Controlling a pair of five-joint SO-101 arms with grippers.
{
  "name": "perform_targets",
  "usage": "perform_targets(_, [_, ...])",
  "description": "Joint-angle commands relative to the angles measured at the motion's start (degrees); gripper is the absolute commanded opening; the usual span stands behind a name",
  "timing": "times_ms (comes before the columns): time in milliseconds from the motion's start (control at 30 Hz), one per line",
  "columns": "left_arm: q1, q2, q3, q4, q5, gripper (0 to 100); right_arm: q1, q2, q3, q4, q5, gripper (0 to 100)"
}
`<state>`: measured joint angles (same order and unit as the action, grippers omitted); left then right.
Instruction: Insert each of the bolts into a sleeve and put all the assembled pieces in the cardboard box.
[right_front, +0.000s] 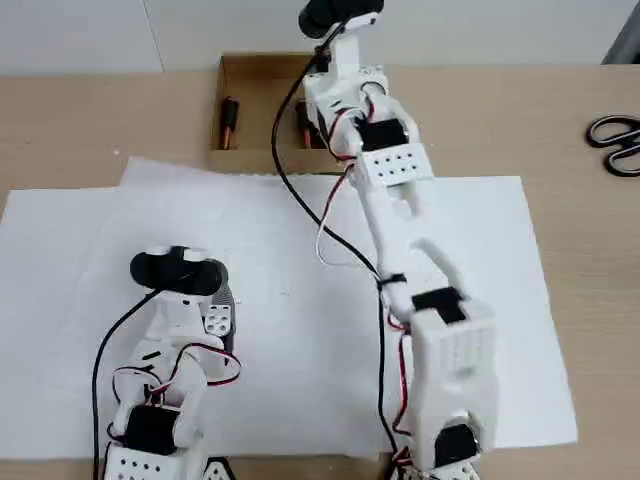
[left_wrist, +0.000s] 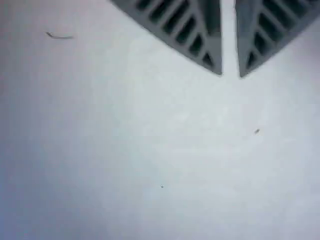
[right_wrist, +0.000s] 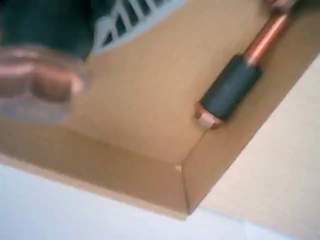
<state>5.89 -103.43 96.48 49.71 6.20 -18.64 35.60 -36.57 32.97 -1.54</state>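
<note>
Paper (right_front: 270, 300) covered the near worktop (right_front: 60, 110), and the left arm (right_front: 165, 400) sat folded over the sheet's near-left part. The left claw (left_wrist: 229, 60) hung just above the paper, its jaws narrow, with a thin slit between them and nothing in it. The right arm (right_front: 450, 350) stretched from the near edge across the paper to the box (right_front: 245, 160), which stood on the worktop at the sheet's far edge. The right claw (right_front: 316, 124) was down inside the box, about midway along it. One piece (right_front: 229, 122), a dark sleeve (right_wrist: 231, 92) on a copper bolt (right_wrist: 265, 37), lay on the box floor along the left wall, one end close to the near-left corner. A second piece (right_front: 300, 126) sat just beside the right claw; in the right wrist view it was a copper and dark blur close by. Whether the right claw gripped that piece or stood wide could not be told. Scissors (right_front: 615, 142) lay on the bare worktop at the far right, well apart from the box.
</note>
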Motion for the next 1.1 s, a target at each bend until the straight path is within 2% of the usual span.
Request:
perform_targets(0, [-0.18, -0.35, -0.22, 0.18, 0.09, 1, -0.57, 5.14, -9.67, -1.89, 2.64, 0.3])
perform_targets(200, [-0.18, -0.35, -0.22, 0.18, 0.09, 1, -0.48, 15.52, -19.52, -4.18, 2.9, 0.5])
perform_targets(500, [-0.18, -0.35, -0.22, 0.18, 0.09, 1, -0.4, 21.14, -25.32, 0.13, 3.16, 1.2])
perform_targets(733, [-0.18, -0.35, -0.22, 0.18, 0.09, 1, -0.31, 20.97, -25.41, 4.79, 6.07, 24.9])
perform_targets(1067, [-0.18, -0.35, -0.22, 0.18, 0.09, 1, -0.22, 21.32, -31.12, 6.29, 6.51, 19.2])
